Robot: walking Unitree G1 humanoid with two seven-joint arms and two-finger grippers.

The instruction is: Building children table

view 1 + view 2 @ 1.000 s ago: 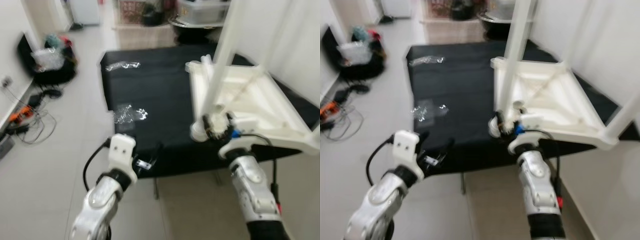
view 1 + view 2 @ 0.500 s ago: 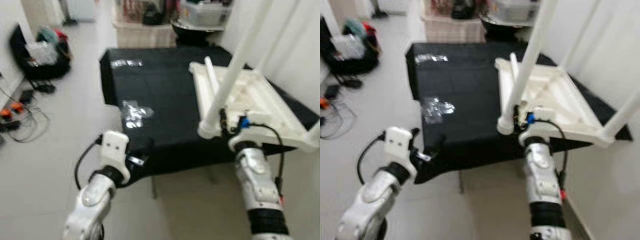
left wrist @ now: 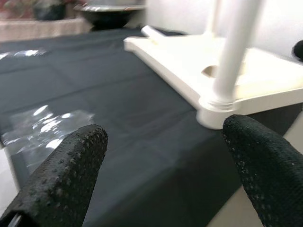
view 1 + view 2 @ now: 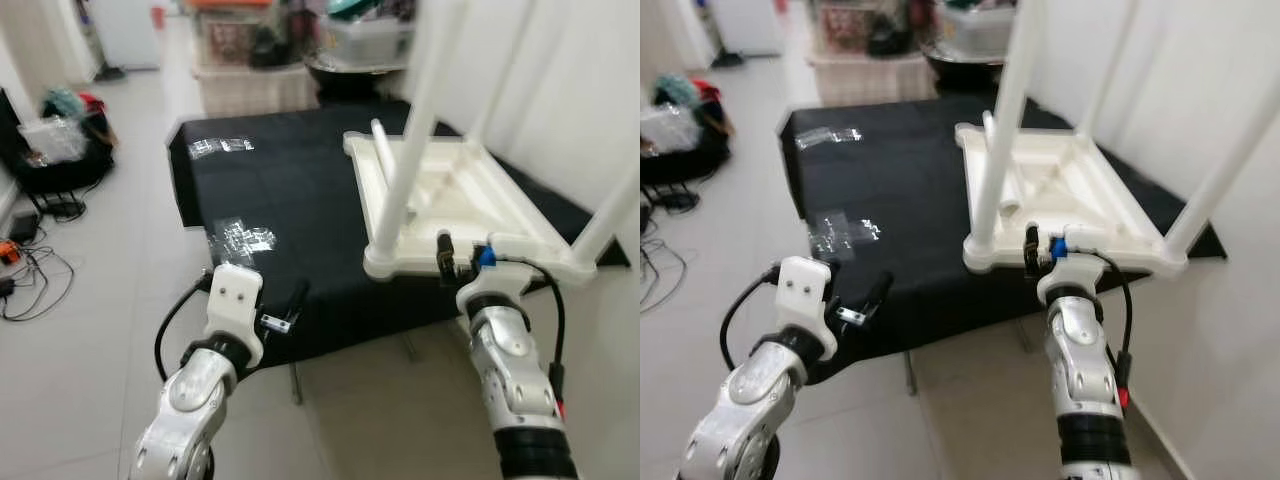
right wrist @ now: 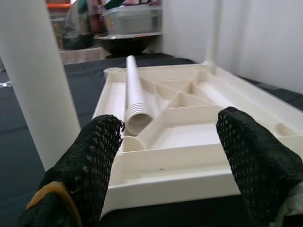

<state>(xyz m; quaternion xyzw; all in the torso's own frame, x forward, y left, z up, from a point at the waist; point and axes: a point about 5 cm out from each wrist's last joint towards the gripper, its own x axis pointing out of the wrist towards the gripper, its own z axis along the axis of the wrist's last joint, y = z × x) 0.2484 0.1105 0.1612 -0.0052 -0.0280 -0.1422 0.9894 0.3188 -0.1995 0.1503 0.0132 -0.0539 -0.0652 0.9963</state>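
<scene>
At the near edge of the upturned white tabletop (image 4: 470,195), the right gripper (image 5: 165,156) hovers with fingers spread wide, grasping nothing. Just beyond its fingertips lies one loose leg (image 5: 135,94), flat inside the ribbed underside, its long axis running from the near corner towards the far rim, threaded end nearest the gripper. Three legs appear already fitted and stand upright; the nearest fitted leg (image 4: 405,140) rises from the near left corner. Judged from this, one leg remains to be screwed in. The tabletop rests on a black cloth (image 4: 290,200). The left gripper (image 4: 285,310), also released, hovers at the cloth's near edge, close to a clear plastic bag (image 4: 243,238).
</scene>
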